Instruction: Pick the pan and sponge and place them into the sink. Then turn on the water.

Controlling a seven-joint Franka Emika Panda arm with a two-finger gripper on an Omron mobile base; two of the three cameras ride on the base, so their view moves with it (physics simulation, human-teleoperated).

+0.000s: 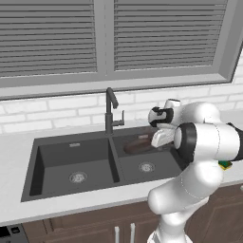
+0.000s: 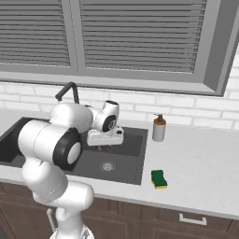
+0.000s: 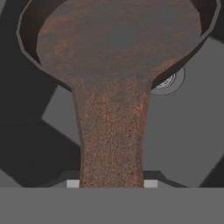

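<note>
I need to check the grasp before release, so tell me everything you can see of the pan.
The pan is round, shallow and rusty dark brown, with a mottled, rough-looking surface and a raised rim. Its long handle runs back into the shut gripper, which holds it. It hangs over the right basin of the sink, above the drain.

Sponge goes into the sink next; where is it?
The sponge lies on the counter right of the sink, near the front edge, in front of the soap bottle.
</note>
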